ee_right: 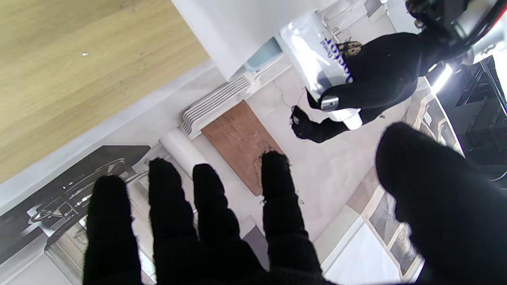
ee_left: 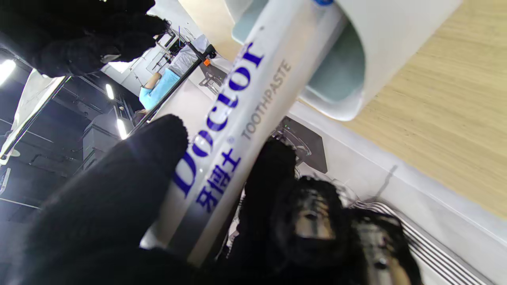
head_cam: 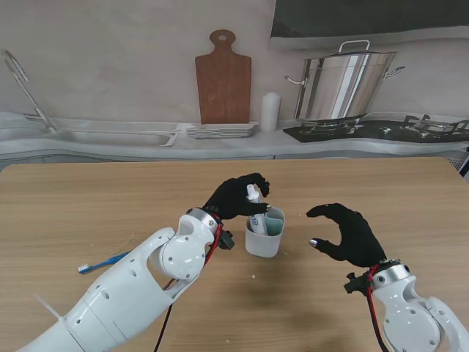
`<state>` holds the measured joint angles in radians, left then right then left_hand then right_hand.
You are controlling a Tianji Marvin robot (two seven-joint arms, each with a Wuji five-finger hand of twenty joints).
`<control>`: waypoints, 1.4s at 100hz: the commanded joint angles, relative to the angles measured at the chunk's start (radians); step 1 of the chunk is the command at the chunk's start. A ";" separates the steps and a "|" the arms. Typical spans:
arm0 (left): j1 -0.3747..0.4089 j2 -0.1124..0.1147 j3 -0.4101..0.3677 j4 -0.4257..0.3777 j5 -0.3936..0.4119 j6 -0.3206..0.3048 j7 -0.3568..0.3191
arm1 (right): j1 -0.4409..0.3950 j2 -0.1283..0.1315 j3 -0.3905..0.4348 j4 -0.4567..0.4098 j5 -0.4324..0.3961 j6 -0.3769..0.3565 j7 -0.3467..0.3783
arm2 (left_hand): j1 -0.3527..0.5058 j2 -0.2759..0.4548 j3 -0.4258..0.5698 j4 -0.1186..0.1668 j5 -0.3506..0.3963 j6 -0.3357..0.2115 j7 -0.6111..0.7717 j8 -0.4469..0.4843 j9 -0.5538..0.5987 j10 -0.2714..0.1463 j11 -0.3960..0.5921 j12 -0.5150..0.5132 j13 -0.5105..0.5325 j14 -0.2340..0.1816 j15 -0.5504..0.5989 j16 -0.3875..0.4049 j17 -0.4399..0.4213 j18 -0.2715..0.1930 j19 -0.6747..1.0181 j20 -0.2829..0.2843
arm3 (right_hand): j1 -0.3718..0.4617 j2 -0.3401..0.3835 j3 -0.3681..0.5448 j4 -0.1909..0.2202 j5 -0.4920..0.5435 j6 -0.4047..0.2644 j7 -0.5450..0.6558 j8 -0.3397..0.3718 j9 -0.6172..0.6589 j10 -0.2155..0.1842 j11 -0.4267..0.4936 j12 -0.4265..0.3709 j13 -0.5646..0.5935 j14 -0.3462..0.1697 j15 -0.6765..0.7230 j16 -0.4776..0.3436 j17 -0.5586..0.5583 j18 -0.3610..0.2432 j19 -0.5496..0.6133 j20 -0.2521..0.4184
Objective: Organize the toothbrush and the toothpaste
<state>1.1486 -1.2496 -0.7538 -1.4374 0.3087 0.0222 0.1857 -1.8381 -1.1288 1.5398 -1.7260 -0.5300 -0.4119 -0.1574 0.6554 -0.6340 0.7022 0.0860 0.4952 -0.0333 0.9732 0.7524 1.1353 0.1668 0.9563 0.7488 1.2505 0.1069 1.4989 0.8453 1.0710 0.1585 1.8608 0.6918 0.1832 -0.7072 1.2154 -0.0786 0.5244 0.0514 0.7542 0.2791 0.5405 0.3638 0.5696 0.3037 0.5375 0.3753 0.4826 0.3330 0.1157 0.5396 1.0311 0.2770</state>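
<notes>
The left robot hand [head_cam: 236, 198] is closed around the toothpaste tube [head_cam: 254, 196], thumb on one side and fingers on the other, with the capped end up at the fingertips. From that grip the tube runs down and slightly to the right into the white cup [head_cam: 264, 235], which stands on the desk [head_cam: 88, 205] touching the hand's right side. The left wrist view confirms it: the tube [ee_left: 237, 107], printed "Doctor TOOTHPASTE", leaves the black fingers [ee_left: 130, 174] and its far end passes inside the rim of the cup [ee_left: 396, 43]. So the tube's long axis is close to upright, tilted a little, and its lower end is already within the cup's mouth; how deep it sits I cannot tell.

The right robot hand [head_cam: 344, 233] hangs to the right of the cup, apart from it, fingers spread and curled, holding nothing; its wrist view shows its fingers [ee_right: 210, 206] bare.

The blue toothbrush [head_cam: 102, 262] lies flat on the desk, well to the left, beside the left forearm, its long axis running left to right with the bristle head at the left end. The left arm is much the nearer to it. I judge the toothpaste step nearly finished, wanting only a release, with the toothbrush not yet picked up.
</notes>
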 commanded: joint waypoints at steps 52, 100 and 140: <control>-0.004 0.005 0.005 -0.004 0.006 -0.006 -0.043 | -0.012 -0.002 0.000 0.001 -0.002 0.000 0.017 | -0.074 0.064 -0.087 0.023 -0.135 0.011 -0.072 -0.017 0.027 -0.040 0.063 -0.013 0.017 0.056 -0.013 0.022 0.021 -0.108 0.183 -0.009 | -0.044 -0.003 -0.005 -0.008 0.009 -0.007 0.004 0.003 0.005 0.005 -0.001 0.003 0.009 -0.022 -0.001 -0.019 -0.002 0.000 0.007 0.001; -0.003 0.016 -0.003 -0.013 0.030 0.007 -0.062 | -0.010 -0.002 -0.004 0.002 0.002 0.001 0.018 | -0.128 0.127 -0.252 0.009 -0.147 0.009 -0.092 -0.028 0.054 -0.015 0.054 -0.031 0.017 0.081 0.009 0.030 0.023 -0.101 0.214 -0.005 | -0.045 -0.001 -0.007 -0.007 0.007 -0.012 0.005 0.004 0.006 0.004 -0.003 0.002 0.009 -0.022 -0.002 -0.020 -0.001 0.000 0.007 0.002; 0.006 0.033 -0.022 -0.037 0.064 0.021 -0.085 | -0.010 -0.002 -0.007 0.002 0.005 0.002 0.018 | -0.157 0.193 -0.383 0.013 -0.153 0.013 -0.112 -0.036 0.059 -0.007 0.050 -0.033 0.017 0.089 0.015 0.036 0.023 -0.094 0.225 -0.005 | -0.046 0.001 -0.009 -0.007 0.008 -0.011 0.005 0.004 0.010 0.007 -0.005 0.001 0.011 -0.022 -0.002 -0.020 -0.001 0.000 0.007 0.001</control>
<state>1.1514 -1.2188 -0.7709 -1.4560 0.3676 0.0386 0.1189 -1.8393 -1.1280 1.5353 -1.7235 -0.5218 -0.4116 -0.1521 0.5277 -0.4562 0.3384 0.0890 0.3873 -0.0217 0.8680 0.7274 1.1365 0.1359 0.9595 0.7480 1.2501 0.1072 1.4846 0.8702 1.0710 0.1585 1.8610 0.6887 0.1832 -0.7048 1.2154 -0.0786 0.5244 0.0510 0.7542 0.2815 0.5407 0.3638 0.5697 0.3037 0.5375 0.3753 0.4826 0.3330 0.1157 0.5398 1.0311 0.2770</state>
